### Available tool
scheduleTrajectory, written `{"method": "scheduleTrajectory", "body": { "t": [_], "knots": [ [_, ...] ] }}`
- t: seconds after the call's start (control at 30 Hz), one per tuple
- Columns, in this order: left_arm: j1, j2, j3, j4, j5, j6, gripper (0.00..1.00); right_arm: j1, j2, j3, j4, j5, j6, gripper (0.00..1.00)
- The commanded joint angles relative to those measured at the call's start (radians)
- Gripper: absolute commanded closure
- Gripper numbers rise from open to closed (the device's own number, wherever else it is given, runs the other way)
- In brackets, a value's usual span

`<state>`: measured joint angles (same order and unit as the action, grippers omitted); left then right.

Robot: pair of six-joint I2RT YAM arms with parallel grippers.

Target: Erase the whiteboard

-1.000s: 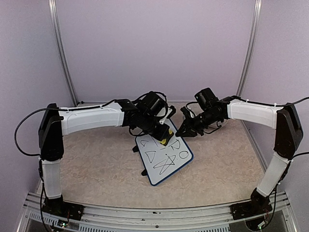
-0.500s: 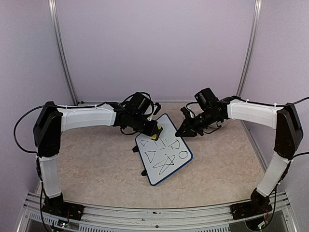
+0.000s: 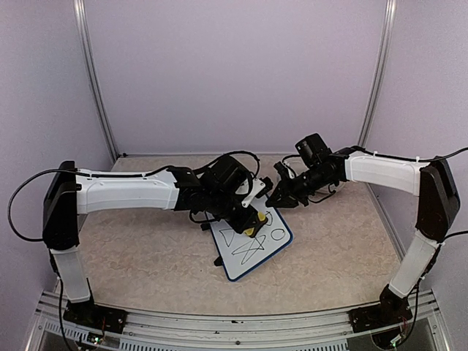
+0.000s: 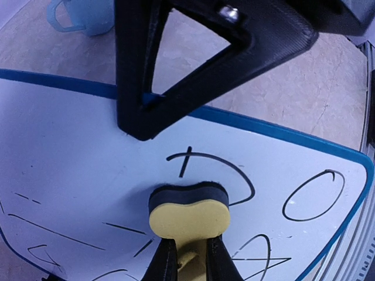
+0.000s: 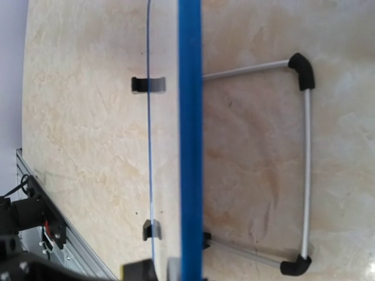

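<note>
The whiteboard (image 3: 238, 266), white with a blue rim, stands tilted on the table's middle, bearing black scribbles: a triangle, a star, a circle. My left gripper (image 3: 252, 224) is shut on a yellow sponge eraser (image 3: 251, 230) and presses its dark felt face on the board. In the left wrist view the eraser (image 4: 188, 218) sits between my fingers (image 4: 166, 263) on the whiteboard (image 4: 76, 152), just below a curved line. My right gripper (image 3: 276, 197) is shut on the board's far upper edge. The right wrist view shows the blue rim (image 5: 190, 117) edge-on, running into my gripper (image 5: 190, 274).
A light blue mug (image 4: 82, 14) stands on the table beyond the board's far edge. Behind the board its wire stand (image 5: 306, 164) with black feet rests on the beige tabletop (image 3: 146, 248). Purple walls enclose the table on three sides.
My left gripper swept the eraser to the board's upper left, then down and right to the board's middle. Upper-row scribbles have thinned. The right arm has not moved.
</note>
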<state>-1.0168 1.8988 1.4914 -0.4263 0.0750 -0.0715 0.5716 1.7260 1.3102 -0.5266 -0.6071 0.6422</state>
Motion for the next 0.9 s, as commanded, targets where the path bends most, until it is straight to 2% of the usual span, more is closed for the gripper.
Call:
{"method": "scheduleTrajectory", "body": {
  "t": [0.0, 0.23, 0.47, 0.63, 0.87],
  "knots": [
    [-0.041, 0.041, 0.054, -0.098, 0.037, 0.032, 1.00, 0.030, -0.015, -0.013, 0.081, -0.033, -0.002, 1.00],
    [-0.054, 0.133, 0.189, -0.143, -0.044, -0.030, 1.00, 0.030, -0.011, -0.017, 0.078, -0.038, -0.001, 1.00],
    [-0.014, 0.130, 0.142, -0.096, -0.072, -0.106, 1.00, 0.029, -0.009, -0.011, 0.075, -0.038, -0.006, 1.00],
    [0.061, 0.087, 0.083, -0.045, -0.026, -0.154, 1.00, 0.030, -0.012, -0.014, 0.071, -0.035, -0.009, 1.00],
    [-0.036, 0.146, 0.198, -0.075, 0.074, -0.069, 1.00, 0.030, -0.006, -0.010, 0.074, -0.036, -0.005, 1.00]
  ]
}}
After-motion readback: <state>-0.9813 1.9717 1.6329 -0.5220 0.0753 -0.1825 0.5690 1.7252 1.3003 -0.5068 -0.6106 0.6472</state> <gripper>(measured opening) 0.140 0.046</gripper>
